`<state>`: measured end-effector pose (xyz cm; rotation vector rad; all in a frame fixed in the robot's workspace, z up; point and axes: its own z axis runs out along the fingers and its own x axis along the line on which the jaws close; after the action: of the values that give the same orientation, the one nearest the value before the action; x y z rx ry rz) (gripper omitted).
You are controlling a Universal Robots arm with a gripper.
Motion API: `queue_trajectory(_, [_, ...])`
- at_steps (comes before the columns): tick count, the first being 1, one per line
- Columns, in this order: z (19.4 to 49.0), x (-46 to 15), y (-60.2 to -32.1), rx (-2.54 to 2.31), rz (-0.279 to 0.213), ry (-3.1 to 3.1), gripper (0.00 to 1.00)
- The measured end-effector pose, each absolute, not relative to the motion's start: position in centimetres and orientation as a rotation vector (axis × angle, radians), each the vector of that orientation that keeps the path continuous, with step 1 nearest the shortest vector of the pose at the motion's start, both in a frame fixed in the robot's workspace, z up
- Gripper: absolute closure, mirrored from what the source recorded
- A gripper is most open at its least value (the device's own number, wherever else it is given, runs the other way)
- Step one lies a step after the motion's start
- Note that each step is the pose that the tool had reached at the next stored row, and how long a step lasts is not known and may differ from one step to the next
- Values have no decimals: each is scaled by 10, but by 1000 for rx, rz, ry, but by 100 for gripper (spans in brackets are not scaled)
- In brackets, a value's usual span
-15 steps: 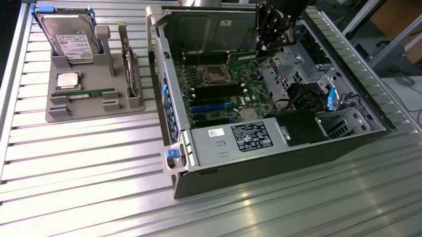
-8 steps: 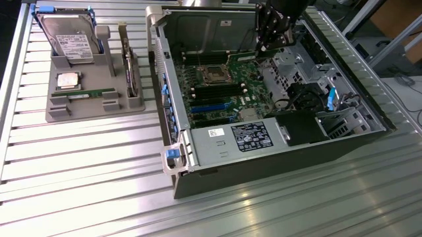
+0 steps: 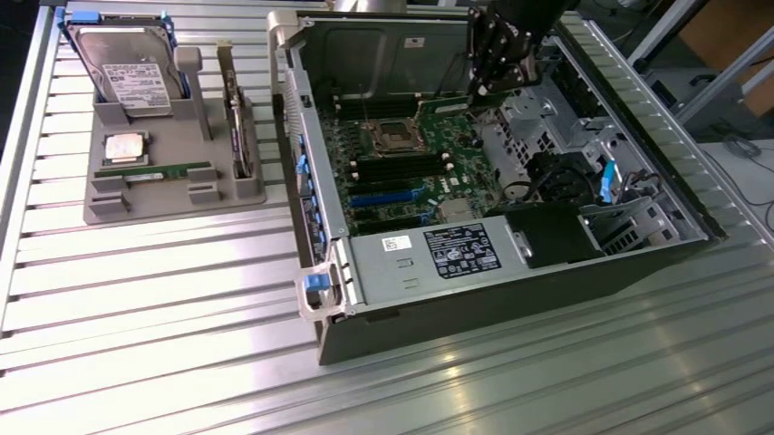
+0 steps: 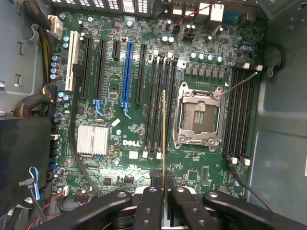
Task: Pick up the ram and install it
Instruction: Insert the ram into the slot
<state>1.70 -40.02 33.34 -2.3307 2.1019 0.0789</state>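
Ram (image 3: 445, 103). Exterior view: a thin green strip hanging under the jaws, inside the open computer case (image 3: 317, 231) and above the motherboard (image 3: 411, 168). It sits at the far end of the case. Long axis runs across, from the exterior view's left to its right. The case's back wall is just behind it and the drive cage (image 3: 617, 213) is on the exterior view's right, so room is tight. The power supply (image 3: 441, 254) lies well apart at the near end. A second green stick (image 3: 154, 169) lies in the grey tray (image 3: 169, 207) on the desk (image 3: 145, 308), well apart on the exterior view's left, beside a silver chip (image 3: 127, 147), a hard drive (image 3: 127, 68) and a card (image 3: 238, 127).

Wrist view: ram (image 4: 164, 139) seen edge-on, a narrow yellow-green line coming straight out from between the two black fingers (image 4: 153, 194). The jaws are clenched on its end, one finger on each face. The ram's long axis runs parallel to the black memory slots (image 4: 159, 96). Its line falls over that bank, between the blue slot (image 4: 127, 76) and the empty processor socket (image 4: 199, 117). I cannot tell which slot of the bank it sits over, nor its height above them. It looks clear of the board, not seated. Another slot bank (image 4: 240, 115) lies beyond the socket and the finned heatsink (image 4: 93, 140) is off to the other side. A thin wire (image 4: 240, 82) crosses near the far bank, away from the ram.
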Motion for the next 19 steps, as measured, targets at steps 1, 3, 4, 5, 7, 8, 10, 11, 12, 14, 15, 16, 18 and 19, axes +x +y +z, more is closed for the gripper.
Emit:
queue_trajectory(1, [333,17,-400,-2331,79,2102,86])
queue_trajectory(3, [333,17,-400,-2331,79,2102,86])
queue_trajectory(4, [332,17,-400,-2331,79,2102,86])
queue_trajectory(5, [332,17,-400,-2331,79,2102,86])
queue_trajectory(7, [332,17,-400,-2331,79,2102,86])
queue_trajectory(8, [331,17,-400,-2331,79,2102,86])
queue_trajectory(10, [331,17,-400,-2331,79,2102,86])
queue_trajectory(11, [331,17,-400,-2331,79,2102,86])
queue_trajectory(12, [331,17,-400,-2331,79,2102,86])
queue_trajectory(14, [330,17,-400,-2331,79,2102,86])
queue_trajectory(15, [330,17,-400,-2331,79,2102,86])
queue_trajectory(16, [330,17,-400,-2331,79,2102,86])
queue_trajectory(18, [329,17,-400,-2331,79,2102,86])
queue_trajectory(19, [329,17,-400,-2331,79,2102,86])
